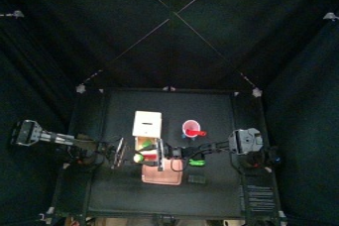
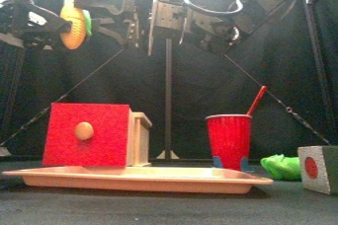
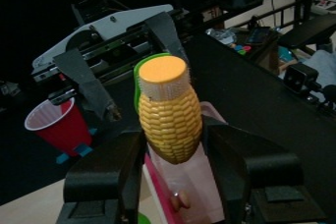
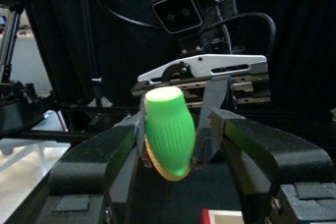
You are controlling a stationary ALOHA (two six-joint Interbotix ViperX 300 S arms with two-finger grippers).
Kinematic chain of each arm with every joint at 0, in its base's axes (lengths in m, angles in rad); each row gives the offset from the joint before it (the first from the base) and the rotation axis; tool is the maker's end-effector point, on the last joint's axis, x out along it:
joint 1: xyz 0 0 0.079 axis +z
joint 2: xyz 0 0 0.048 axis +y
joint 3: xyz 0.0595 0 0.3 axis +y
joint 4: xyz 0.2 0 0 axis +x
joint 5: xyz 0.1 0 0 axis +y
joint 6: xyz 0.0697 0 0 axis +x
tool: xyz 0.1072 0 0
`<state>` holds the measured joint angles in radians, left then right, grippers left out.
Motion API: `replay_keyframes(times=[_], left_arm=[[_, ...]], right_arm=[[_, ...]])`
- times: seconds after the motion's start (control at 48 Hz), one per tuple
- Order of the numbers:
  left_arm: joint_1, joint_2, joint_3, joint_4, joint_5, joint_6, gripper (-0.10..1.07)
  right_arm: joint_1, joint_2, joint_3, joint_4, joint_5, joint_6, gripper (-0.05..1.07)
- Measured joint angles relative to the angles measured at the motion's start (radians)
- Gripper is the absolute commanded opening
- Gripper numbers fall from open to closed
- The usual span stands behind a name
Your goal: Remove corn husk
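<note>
Gripping the yellow corn cob (image 3: 171, 115) is the left gripper (image 3: 178, 164) | right gripper (image 4: 178, 154), jaws spread wide, is flanking the green corn husk (image 4: 171, 130) | upper left of front view.

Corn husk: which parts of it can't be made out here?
Left wrist view: the corn cob covers the corn husk except a green rim.
Right wrist view: the husk's far side faces away.
Top view: too small to pick out.
Front view: only part shows beside the cob.

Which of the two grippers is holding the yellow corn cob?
The left gripper: its jaws clamp the corn cob, while the right gripper stands open around the green husk.
</note>
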<state>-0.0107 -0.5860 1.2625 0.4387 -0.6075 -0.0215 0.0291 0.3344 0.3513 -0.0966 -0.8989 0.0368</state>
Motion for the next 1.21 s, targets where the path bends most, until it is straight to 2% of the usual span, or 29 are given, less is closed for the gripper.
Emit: replay_keyframes(times=[0.562, 0.771, 1.208], left_arm=[[0.003, -0.002, 0.0, -0.005, 0.0, 0.002, 0.61], [0.009, 0.0, 0.002, -0.009, 0.0, 0.002, 0.61], [0.012, 0.0, 0.002, -0.015, 0.0, -0.002, 0.61]], right_arm=[[0.002, 0.0, 0.002, -0.032, 0.009, -0.005, 0.54], [0.002, -0.003, 0.023, -0.026, 0.008, -0.003, 0.5], [0.0, -0.025, 0.057, -0.009, 0.009, -0.005, 0.48]])
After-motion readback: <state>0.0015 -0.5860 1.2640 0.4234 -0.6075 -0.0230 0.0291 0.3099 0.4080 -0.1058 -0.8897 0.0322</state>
